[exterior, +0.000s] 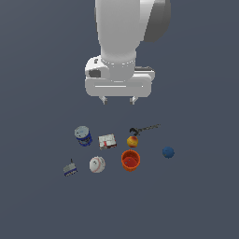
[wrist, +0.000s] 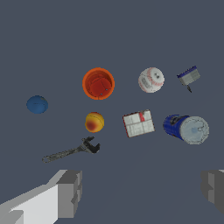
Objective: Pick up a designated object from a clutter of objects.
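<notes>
hovering well above the dark floor (exterior: pixel 200 200), i hold my gripper (exterior: pixel 118 100) with its jaws spread wide and nothing between them; in the wrist view one finger (wrist: pixel 70 192) shows grey and blocky. the baseball (exterior: pixel 97 164), white with red stitching, lies below me on the floor, between the small grey-blue item (exterior: pixel 70 169) on the exterior view's left and the upright orange cup (exterior: pixel 130 160) on its right, apart from both. behind it sits the white-red box (exterior: pixel 107 141), and to that box's left in the exterior view the blue can (exterior: pixel 83 136). the orange-yellow ball (exterior: pixel 132 141) rests just behind the cup, close to the head of the dark thin tool (exterior: pixel 144 128). the blue ball (exterior: pixel 168 152) lies off alone toward the exterior view's right. the can and box carry markings, but any writing is too small to read.
</notes>
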